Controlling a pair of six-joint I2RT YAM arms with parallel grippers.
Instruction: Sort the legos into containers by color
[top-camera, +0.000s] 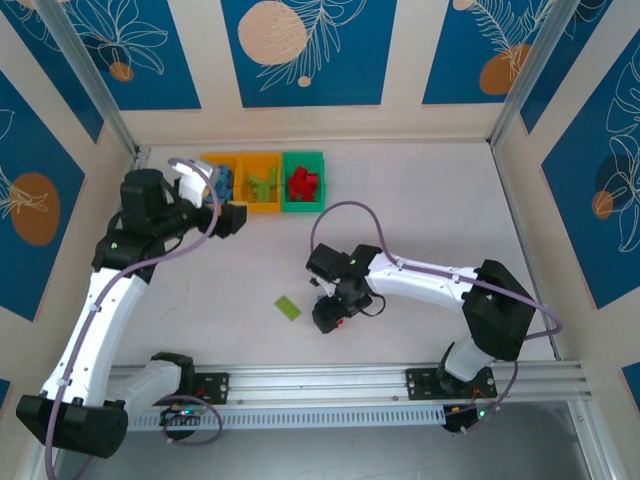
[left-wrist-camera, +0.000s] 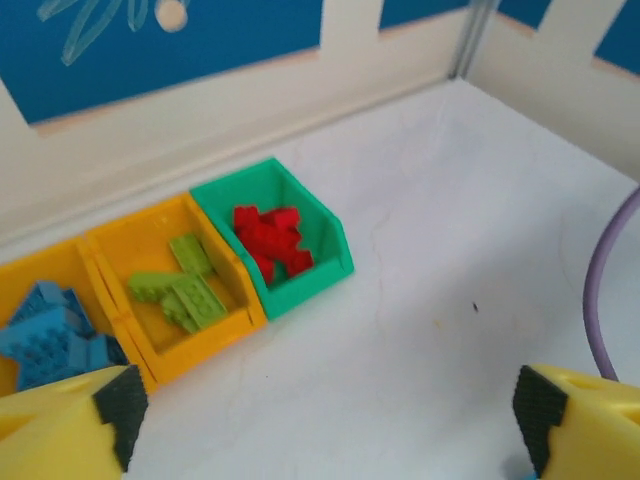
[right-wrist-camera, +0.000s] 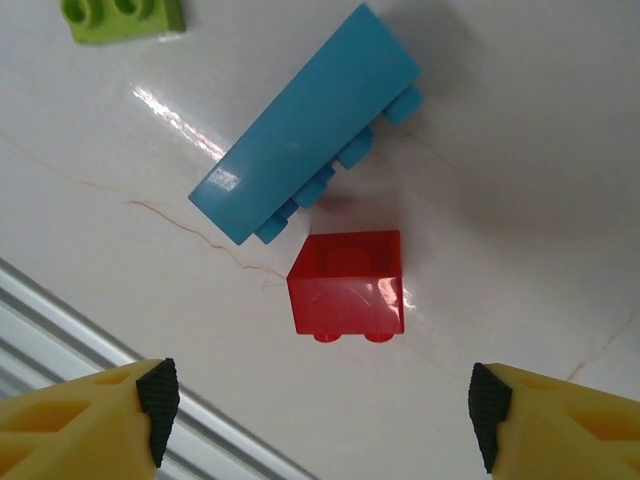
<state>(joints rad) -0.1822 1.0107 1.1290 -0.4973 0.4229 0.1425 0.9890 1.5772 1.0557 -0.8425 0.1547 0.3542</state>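
Three bins stand in a row at the back of the table. An orange-yellow bin (left-wrist-camera: 100, 262) (top-camera: 264, 183) holds light green legos. The bright green bin (left-wrist-camera: 330, 262) (top-camera: 303, 181) holds red legos, and a second orange-yellow bin (left-wrist-camera: 20, 275) holds blue ones. My left gripper (left-wrist-camera: 325, 420) (top-camera: 236, 218) hovers open and empty just in front of the bins. Under my open right gripper (right-wrist-camera: 320, 415) (top-camera: 330, 318) a red brick (right-wrist-camera: 345, 285) lies on the table between the fingers' line. A long blue brick (right-wrist-camera: 305, 140) lies just beyond it. A light green brick (right-wrist-camera: 125, 18) (top-camera: 288, 308) lies to the left.
The metal rail (right-wrist-camera: 60, 320) (top-camera: 350, 380) along the table's near edge runs close behind the right gripper. A purple cable (left-wrist-camera: 595, 300) hangs at the right of the left wrist view. White walls (top-camera: 320, 125) enclose the table.
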